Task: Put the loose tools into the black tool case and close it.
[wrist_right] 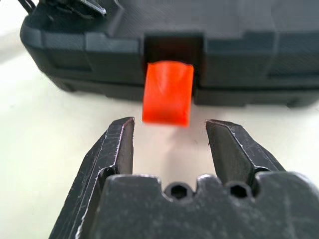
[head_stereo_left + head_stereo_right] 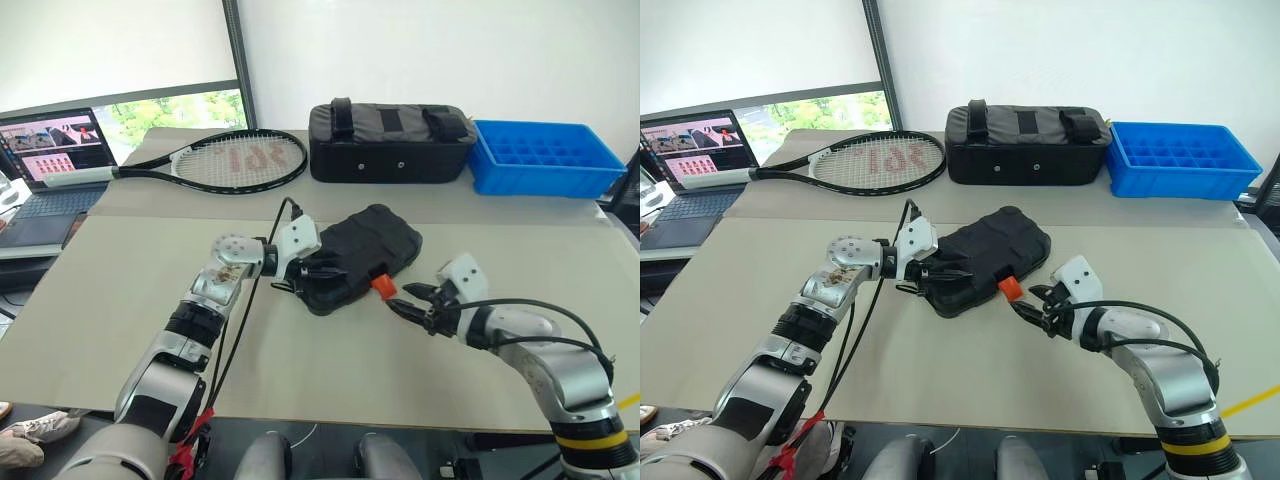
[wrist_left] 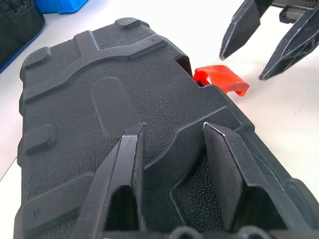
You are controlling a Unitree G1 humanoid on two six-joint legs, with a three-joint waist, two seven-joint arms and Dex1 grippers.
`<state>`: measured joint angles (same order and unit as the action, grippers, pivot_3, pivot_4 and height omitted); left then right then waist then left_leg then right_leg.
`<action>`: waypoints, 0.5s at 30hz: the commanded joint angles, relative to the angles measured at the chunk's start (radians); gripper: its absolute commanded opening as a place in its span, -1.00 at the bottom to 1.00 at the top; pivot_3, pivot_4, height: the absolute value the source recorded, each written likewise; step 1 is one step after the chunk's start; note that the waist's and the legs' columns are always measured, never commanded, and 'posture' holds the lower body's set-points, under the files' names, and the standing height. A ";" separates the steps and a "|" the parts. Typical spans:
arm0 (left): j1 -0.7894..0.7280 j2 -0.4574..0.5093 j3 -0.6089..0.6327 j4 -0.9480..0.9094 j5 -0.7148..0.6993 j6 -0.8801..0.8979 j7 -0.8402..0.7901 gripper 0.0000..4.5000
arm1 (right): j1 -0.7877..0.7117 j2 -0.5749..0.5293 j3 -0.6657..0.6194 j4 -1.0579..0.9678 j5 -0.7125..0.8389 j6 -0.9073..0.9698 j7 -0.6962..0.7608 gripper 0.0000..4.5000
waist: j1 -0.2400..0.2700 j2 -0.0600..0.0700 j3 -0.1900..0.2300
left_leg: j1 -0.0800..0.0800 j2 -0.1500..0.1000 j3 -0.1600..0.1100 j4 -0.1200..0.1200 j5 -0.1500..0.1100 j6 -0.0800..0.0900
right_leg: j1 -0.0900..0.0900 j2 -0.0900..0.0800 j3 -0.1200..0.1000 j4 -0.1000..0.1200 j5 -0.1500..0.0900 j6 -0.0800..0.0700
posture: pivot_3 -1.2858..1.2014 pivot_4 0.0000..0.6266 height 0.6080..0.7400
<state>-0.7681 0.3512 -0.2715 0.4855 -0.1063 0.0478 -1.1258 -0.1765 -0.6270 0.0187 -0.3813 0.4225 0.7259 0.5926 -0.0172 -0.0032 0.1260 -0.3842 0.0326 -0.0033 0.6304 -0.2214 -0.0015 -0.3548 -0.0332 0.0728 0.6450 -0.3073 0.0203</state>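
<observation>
Two risks: the released right pincer (image 1: pixel 169 134), just short of the orange latch (image 1: pixel 168 93), may shove the black tool case (image 2: pixel 362 255); the released left pincer (image 3: pixel 174 144) only rests atop it.

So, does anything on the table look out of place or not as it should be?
Only the orange latch of the black tool case: the lid is down, but the latch sticks out from the front edge, not snapped flat. The right gripper is open in front of it. Nothing else stands out.
</observation>
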 commanded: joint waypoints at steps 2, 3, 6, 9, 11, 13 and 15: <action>0.019 0.011 -0.022 0.003 0.036 0.023 -0.003 -0.12 | -0.026 0.018 0.022 -0.016 -0.008 0.014 -0.004 0.18 | 0.001 0.000 0.000 | 0.000 0.000 0.000 0.000 0.000 0.000 | 0.000 0.000 0.000 0.000 0.000 0.000 | 0.03 -0.52 0.49; 0.021 0.011 -0.021 0.003 0.036 0.023 -0.002 -0.12 | -0.026 0.021 0.025 -0.019 -0.010 0.017 -0.007 0.18 | 0.001 0.000 0.000 | 0.000 0.000 0.000 0.000 0.000 0.000 | 0.000 0.000 0.000 0.000 0.000 0.000 | 0.03 -0.52 0.49; 0.025 0.006 -0.021 0.003 0.037 0.023 0.006 -0.12 | -0.031 0.025 0.032 -0.022 -0.014 0.023 -0.010 0.18 | 0.002 0.000 0.000 | 0.000 0.000 0.000 0.000 0.000 0.000 | 0.000 0.000 0.000 0.000 0.000 0.000 | 0.03 -0.52 0.49; 0.030 0.004 -0.021 -0.001 0.036 0.024 0.009 -0.12 | -0.042 0.026 0.045 -0.018 -0.029 0.025 -0.014 0.18 | 0.001 0.000 0.000 | 0.000 0.000 0.000 0.000 0.000 0.000 | 0.000 0.000 0.000 0.000 0.000 0.000 | 0.03 -0.52 0.49; 0.034 0.004 -0.022 -0.003 0.036 0.024 0.009 -0.12 | -0.047 0.026 0.059 -0.011 -0.047 0.019 -0.018 0.18 | 0.000 0.000 0.000 | 0.000 0.000 0.000 0.000 0.000 0.000 | 0.000 0.000 0.000 0.000 0.000 0.000 | 0.03 -0.52 0.49; 0.039 0.005 -0.022 -0.008 0.035 0.027 0.010 -0.12 | -0.048 0.021 0.077 -0.008 -0.069 0.009 -0.016 0.18 | -0.001 0.000 0.000 | 0.000 0.000 0.000 0.000 0.000 0.000 | 0.000 0.000 0.000 0.000 0.000 0.000 | 0.03 -0.52 0.49; 0.044 0.004 -0.021 -0.017 0.032 0.033 0.013 -0.12 | -0.052 0.021 0.091 -0.006 -0.092 0.010 -0.026 0.18 | 0.000 0.000 0.000 | 0.000 0.000 0.000 0.000 0.000 0.000 | 0.000 0.000 0.000 0.000 0.000 0.000 | 0.03 -0.52 0.49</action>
<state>-0.7467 0.3508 -0.2684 0.4652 -0.1065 0.0553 -1.1130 -0.2139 -0.6060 0.0997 -0.3711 0.3535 0.7503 0.5720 -0.0173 -0.0032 0.1258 -0.3841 0.0330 -0.0036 0.6302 -0.2214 -0.0015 -0.3549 -0.0327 0.0728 0.6449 -0.3073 0.0202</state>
